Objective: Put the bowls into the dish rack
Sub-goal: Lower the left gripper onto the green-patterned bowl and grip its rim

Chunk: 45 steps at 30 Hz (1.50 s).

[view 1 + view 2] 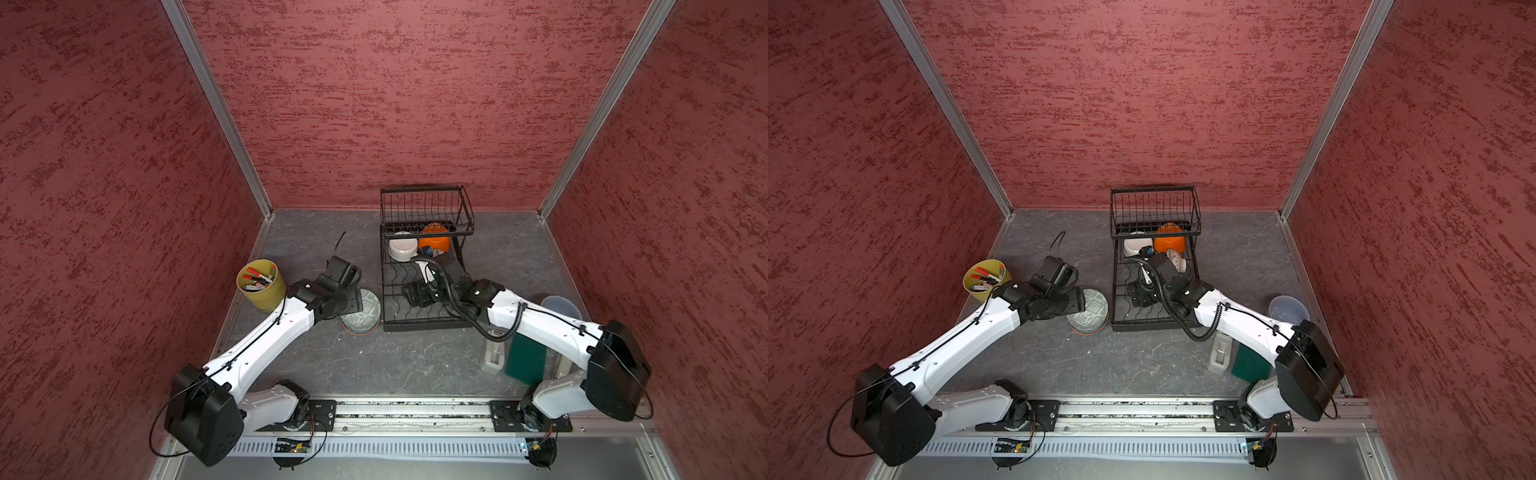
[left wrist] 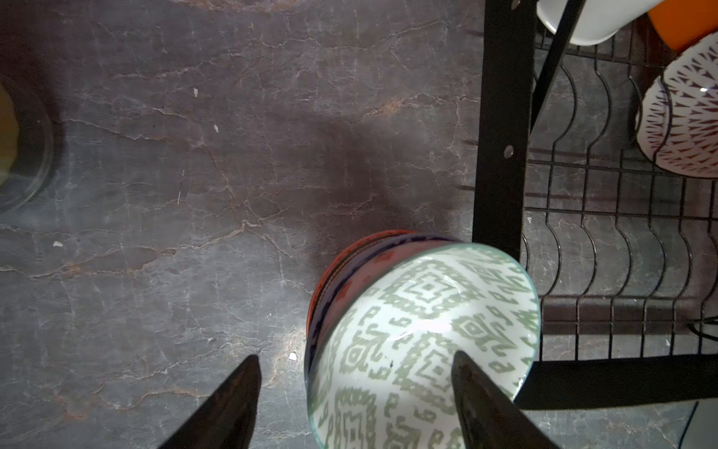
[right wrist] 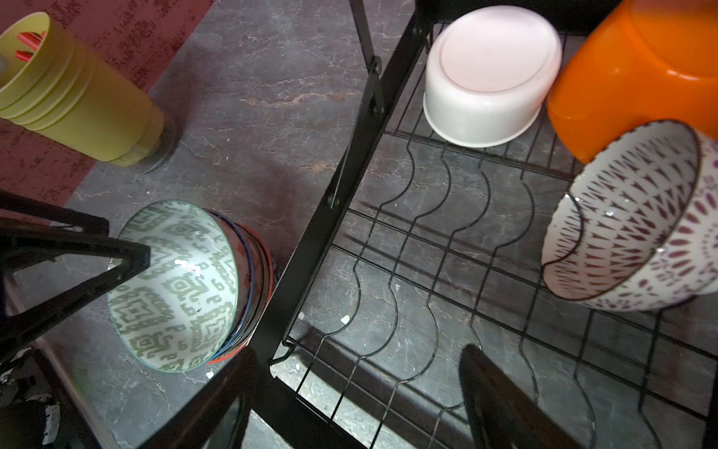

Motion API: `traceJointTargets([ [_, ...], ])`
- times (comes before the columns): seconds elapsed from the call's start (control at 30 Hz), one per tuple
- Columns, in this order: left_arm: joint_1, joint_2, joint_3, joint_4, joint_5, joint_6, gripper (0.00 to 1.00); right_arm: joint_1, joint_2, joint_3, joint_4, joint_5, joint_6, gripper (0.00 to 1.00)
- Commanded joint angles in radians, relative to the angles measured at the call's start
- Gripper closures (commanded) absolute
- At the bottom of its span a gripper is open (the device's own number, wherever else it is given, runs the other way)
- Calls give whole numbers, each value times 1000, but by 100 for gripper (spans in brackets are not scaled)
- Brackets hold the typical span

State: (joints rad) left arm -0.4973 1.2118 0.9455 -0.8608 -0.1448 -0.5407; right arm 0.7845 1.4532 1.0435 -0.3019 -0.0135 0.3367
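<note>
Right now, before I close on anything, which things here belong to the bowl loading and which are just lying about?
Job: dish rack; white bowl, orange bowl and purple-patterned bowl already in it; stack of bowls beside it; probably the lone pale bowl too.
Lying about: cup of markers, green sponge, grey container.

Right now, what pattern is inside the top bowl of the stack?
The top bowl has grey-green diamond mazes on white; the left wrist view shows it best.

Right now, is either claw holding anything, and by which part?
Nothing is held. The left claw straddles the rim of the green bowl, one finger inside, one outside, not closed on it. The right claw hangs open over the rack, empty.
</note>
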Motion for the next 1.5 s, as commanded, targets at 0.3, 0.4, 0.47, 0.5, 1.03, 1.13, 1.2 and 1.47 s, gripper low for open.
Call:
traceJointTargets([
  [0.3, 2, 74, 53, -27, -48, 41, 39, 5, -17, -1, 25, -87, 7, 17],
  [0.4, 2, 78, 54, -24, -47, 44, 48, 5, -17, -9, 27, -86, 10, 17],
  [0.47, 2, 81, 56, -23, -49, 48, 49, 5, -18, -17, 33, -85, 13, 17],
  [0.5, 2, 84, 55, -23, -49, 50, 50, 4, -19, -21, 37, -87, 15, 17],
  [1.03, -21, 118, 73, -52, -104, 42, 73, 5, -10, -31, 39, -108, 25, 17],
  [1.13, -23, 113, 70, -49, -108, 42, 75, 5, -5, -29, 37, -109, 26, 17],
  [1.2, -22, 110, 69, -50, -111, 42, 77, 4, -5, -27, 36, -109, 28, 17],
  [1.47, -24, 107, 63, -51, -114, 41, 82, 5, 20, -25, 34, -114, 30, 17],
])
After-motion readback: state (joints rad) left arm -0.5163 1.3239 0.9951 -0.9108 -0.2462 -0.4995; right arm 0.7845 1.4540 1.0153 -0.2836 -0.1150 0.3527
